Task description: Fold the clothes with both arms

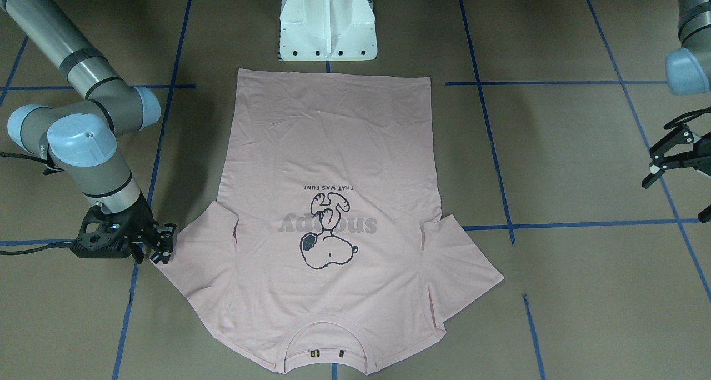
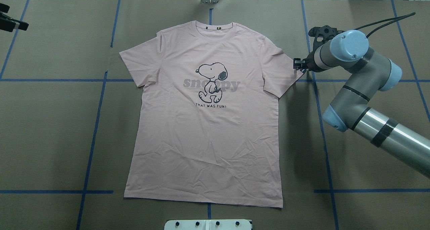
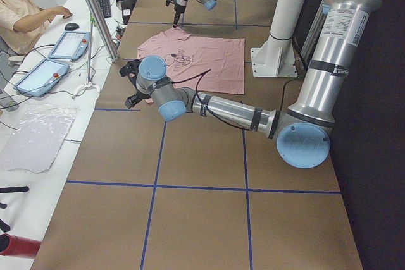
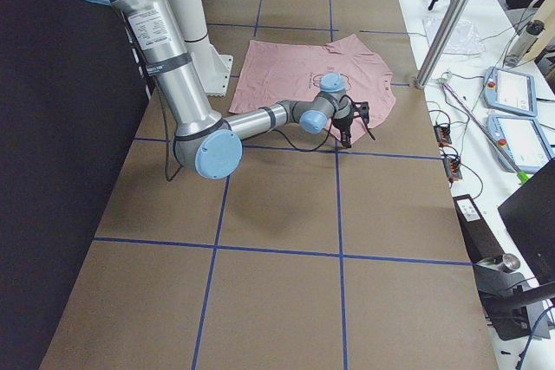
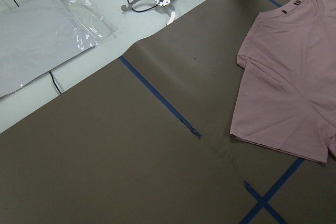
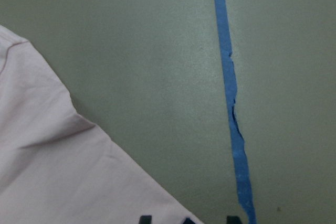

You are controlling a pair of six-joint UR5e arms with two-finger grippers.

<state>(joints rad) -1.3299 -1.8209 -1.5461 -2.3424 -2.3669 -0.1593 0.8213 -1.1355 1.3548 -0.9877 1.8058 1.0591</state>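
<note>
The pale pink T-shirt [image 2: 201,139] lies flat and print side up on the brown table, collar at the far edge and hem towards the robot's base [image 1: 333,146]. My right gripper [image 2: 297,64] is low at the outer corner of the shirt's right-hand sleeve [image 1: 161,246]. It is open: the right wrist view shows its two fingertips [image 6: 144,219] apart, with the sleeve's edge [image 6: 52,171] reaching between them. My left gripper [image 1: 661,158] hangs open well away from the other sleeve, at the table's far left [image 2: 13,23]. The left wrist view shows that sleeve [image 5: 289,93] from a distance.
The white pedestal base [image 1: 328,24] stands just behind the hem. Blue tape lines [image 2: 97,122] cross the table. Off the table's far edge lie a clear plastic bag [image 5: 42,40] and control tablets [image 3: 69,45], where a person [image 3: 25,11] sits.
</note>
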